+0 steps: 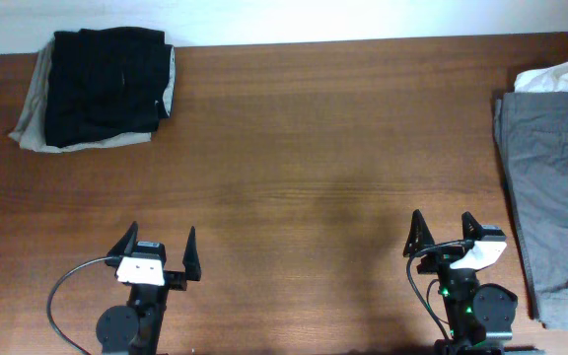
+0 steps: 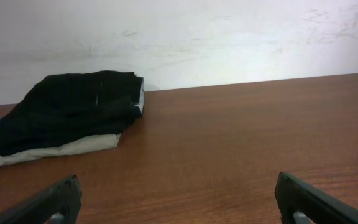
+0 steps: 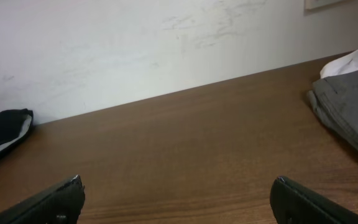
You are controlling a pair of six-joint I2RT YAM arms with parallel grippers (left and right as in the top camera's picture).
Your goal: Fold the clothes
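Left gripper and right gripper stand spread, empty, overhead; folded black garment on beige cloth far left, grey-olive cotton shorts far right. Wrist views show 2 finger pairs apart, nothing held.

Desk is brown wood grain, smooth with a soft sheen. The black garment is soft matt cloth, and so is the beige garment. The grey shorts look like a woven matt fabric with stitched seams. The white cloth is matt and crumpled. Left claw and right claw look like matt black plastic. The wall is chalky matt white, a bit scuffed.
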